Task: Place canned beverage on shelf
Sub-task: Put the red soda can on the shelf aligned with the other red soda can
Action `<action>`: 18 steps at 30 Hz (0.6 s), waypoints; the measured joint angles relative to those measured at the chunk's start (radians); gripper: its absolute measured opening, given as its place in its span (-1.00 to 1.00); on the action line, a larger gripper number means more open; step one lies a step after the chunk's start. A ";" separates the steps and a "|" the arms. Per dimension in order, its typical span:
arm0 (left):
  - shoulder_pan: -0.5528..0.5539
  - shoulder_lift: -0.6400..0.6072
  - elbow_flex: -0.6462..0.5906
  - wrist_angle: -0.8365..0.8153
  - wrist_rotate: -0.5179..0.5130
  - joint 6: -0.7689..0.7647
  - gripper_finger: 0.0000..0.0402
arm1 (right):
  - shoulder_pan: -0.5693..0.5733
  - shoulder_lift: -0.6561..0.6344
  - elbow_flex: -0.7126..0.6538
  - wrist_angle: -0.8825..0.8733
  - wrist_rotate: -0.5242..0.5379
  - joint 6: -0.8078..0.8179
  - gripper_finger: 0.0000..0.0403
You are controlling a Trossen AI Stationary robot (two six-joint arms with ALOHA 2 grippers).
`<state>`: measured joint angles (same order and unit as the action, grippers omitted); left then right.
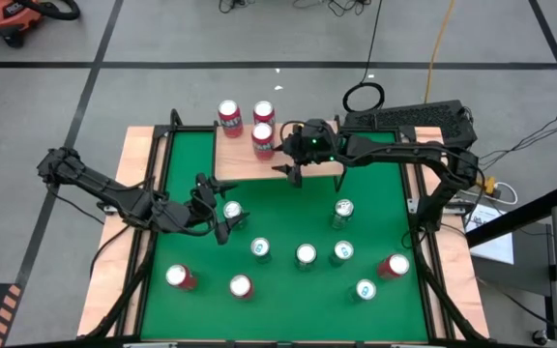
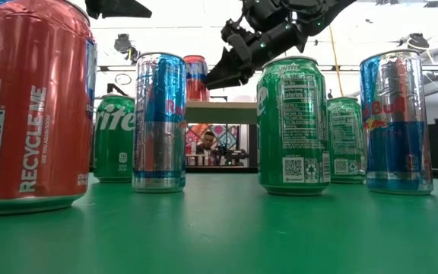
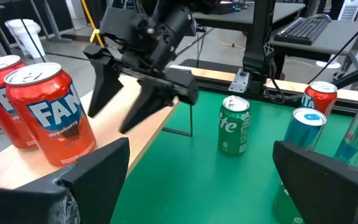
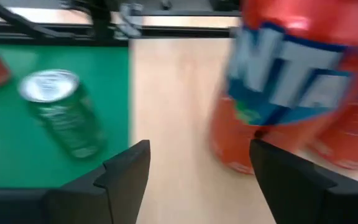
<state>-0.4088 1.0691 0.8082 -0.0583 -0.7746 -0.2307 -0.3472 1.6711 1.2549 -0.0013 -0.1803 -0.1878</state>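
Three red cans [image 1: 262, 140] upright on the shelf [image 1: 240, 159].
Right gripper [image 1: 295, 175] closed on a red can at shelf's front edge; left gripper [image 1: 222, 219] spread near surface's left edge.

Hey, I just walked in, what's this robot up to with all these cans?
It is stocking soda cans onto a small wooden shelf at the far edge of the green table. Three red cans stand on the shelf. The right gripper hangs at the shelf's edge, gripping the nearest red can. The left gripper is open, well above the table. More cans stand on the table.
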 joint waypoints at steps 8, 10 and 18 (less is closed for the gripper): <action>0.000 0.000 0.000 -0.002 0.000 0.001 0.95 | 0.000 0.000 0.000 -0.002 -0.011 0.012 0.30; 0.000 0.000 0.000 -0.003 0.000 0.001 0.95 | 0.011 0.000 0.000 -0.003 -0.034 0.034 0.30; 0.000 0.000 0.000 -0.003 0.000 0.001 0.95 | 0.082 0.006 0.000 0.153 -0.027 0.071 0.30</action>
<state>-0.4088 1.0687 0.8082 -0.0612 -0.7746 -0.2298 -0.2650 1.6774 1.2549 0.1518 -0.2069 -0.1169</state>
